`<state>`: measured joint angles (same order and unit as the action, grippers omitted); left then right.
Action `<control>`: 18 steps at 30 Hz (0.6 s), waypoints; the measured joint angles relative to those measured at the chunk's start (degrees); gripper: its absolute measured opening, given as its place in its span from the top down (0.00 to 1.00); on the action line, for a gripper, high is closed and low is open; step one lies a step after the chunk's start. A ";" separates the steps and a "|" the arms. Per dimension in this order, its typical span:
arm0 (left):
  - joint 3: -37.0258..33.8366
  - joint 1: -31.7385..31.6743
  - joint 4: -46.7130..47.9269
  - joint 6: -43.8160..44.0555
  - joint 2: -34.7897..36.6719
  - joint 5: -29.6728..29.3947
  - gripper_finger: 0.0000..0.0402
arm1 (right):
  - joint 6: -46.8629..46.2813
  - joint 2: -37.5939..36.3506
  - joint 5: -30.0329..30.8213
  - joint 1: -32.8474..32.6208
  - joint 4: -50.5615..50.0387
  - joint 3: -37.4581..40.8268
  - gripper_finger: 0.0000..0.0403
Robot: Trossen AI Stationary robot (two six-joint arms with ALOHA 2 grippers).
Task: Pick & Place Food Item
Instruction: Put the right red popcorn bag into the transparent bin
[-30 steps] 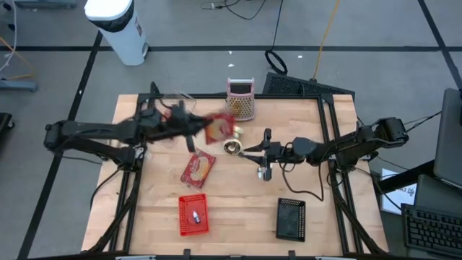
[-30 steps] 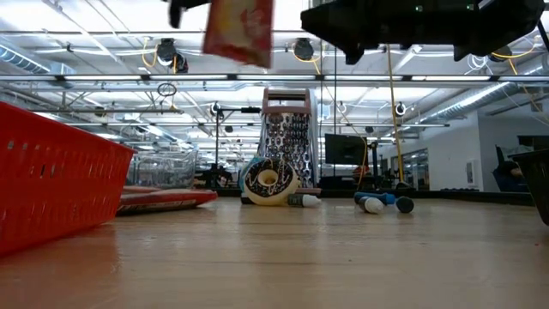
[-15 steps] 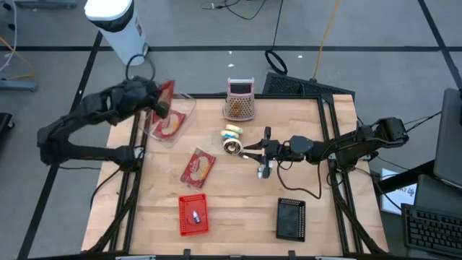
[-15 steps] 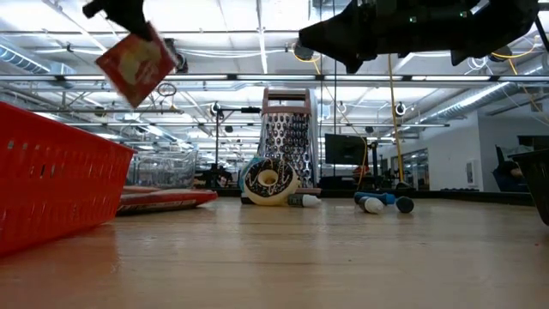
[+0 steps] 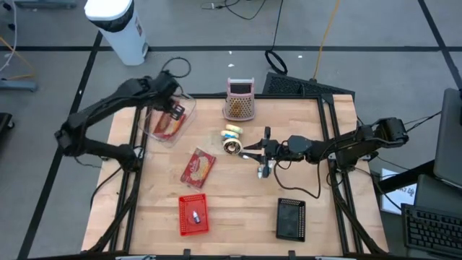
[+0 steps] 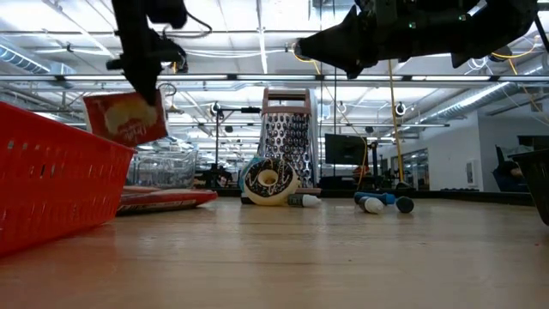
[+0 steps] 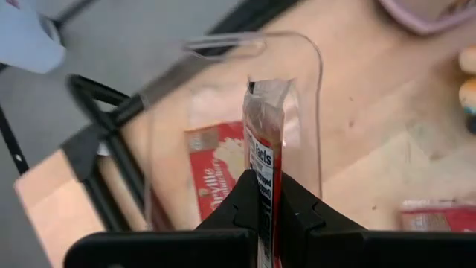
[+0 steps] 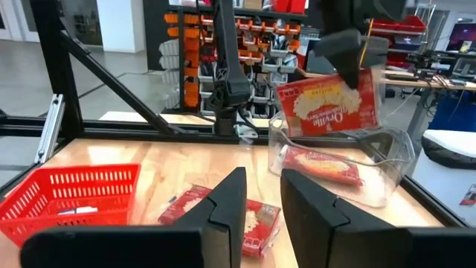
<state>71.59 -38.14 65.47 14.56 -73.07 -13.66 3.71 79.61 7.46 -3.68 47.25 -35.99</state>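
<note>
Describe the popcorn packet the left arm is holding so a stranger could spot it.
Find the clear plastic bin at the table's far left corner. The held popcorn packet hangs just above it, pinched in the left gripper; another lies inside the bin, a third flat on the table.

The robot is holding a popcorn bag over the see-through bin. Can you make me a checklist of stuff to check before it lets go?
1. Left gripper has a firm hold on the popcorn bag, jaws shut on its edge: ok.
2. Bag is over the clear bin, not the bare table: ok.
3. Bag is low enough to drop softly: cannot tell; in the low view it hangs above table level.
4. Room in the bin: ok; one bag lies flat inside, with space above.
5. Right gripper out of the way: ok; it waits mid-table near the donut.
6. More to move: another bag lies on the table.
</note>
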 joint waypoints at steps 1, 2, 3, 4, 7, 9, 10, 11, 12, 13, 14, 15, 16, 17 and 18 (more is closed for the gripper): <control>0.00 -0.29 -0.22 -0.36 -1.27 0.79 0.97 | 0.01 0.00 0.00 0.00 -0.03 0.00 0.81; 0.00 -0.64 -0.54 -0.68 -2.66 1.73 0.96 | -0.01 0.00 0.00 0.00 -0.03 0.00 0.81; 0.00 -0.92 -0.82 -1.15 -3.88 2.73 0.96 | -0.01 0.00 0.00 0.00 0.02 0.00 0.81; -0.02 -1.24 -1.19 -1.86 -5.09 3.77 0.96 | -0.01 0.00 0.00 0.00 0.00 0.00 0.81; -0.02 -2.28 -2.09 -3.74 -8.41 6.75 0.97 | -0.01 0.00 -0.01 0.00 -0.02 0.00 0.82; -0.02 -3.17 -2.81 -4.67 -10.56 8.54 0.97 | -0.01 0.00 -0.02 0.00 -0.03 0.00 0.81; -0.02 -3.69 -3.04 -5.33 -11.45 9.00 0.97 | -0.01 0.00 -0.01 0.00 -0.07 0.00 0.81; -0.02 -4.20 -3.08 -5.84 -12.35 9.20 0.97 | -0.01 0.00 -0.02 0.00 -0.18 0.00 0.81; -0.02 -4.72 -3.14 -6.24 -13.18 9.19 0.97 | -0.01 0.00 -0.01 0.00 -0.25 0.00 0.82; -0.02 -5.26 -3.17 -6.62 -13.96 9.18 0.97 | -0.01 0.00 -0.02 0.00 -0.31 0.00 0.82; -0.02 -5.79 -3.17 -6.89 -14.71 9.20 0.97 | -0.01 0.00 -0.02 0.00 -0.33 0.00 0.82; -0.02 -6.26 -3.19 -7.10 -15.41 9.20 0.96 | -0.01 0.00 -0.02 0.00 -0.35 0.00 0.82; -0.02 -6.70 -3.19 -7.46 -16.07 9.20 0.96 | -0.01 0.00 -0.02 0.00 -0.35 0.00 0.82; -0.02 -7.06 -3.19 -7.78 -16.75 9.22 0.95 | -0.02 0.00 -0.02 0.00 -0.37 0.00 0.82; -0.02 -7.39 -3.19 -8.06 -17.42 9.23 0.95 | -0.01 0.00 -0.02 0.00 -0.39 0.00 0.82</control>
<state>71.57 -45.53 62.28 6.51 -90.49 -4.43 3.70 79.61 7.44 -3.68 46.86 -35.99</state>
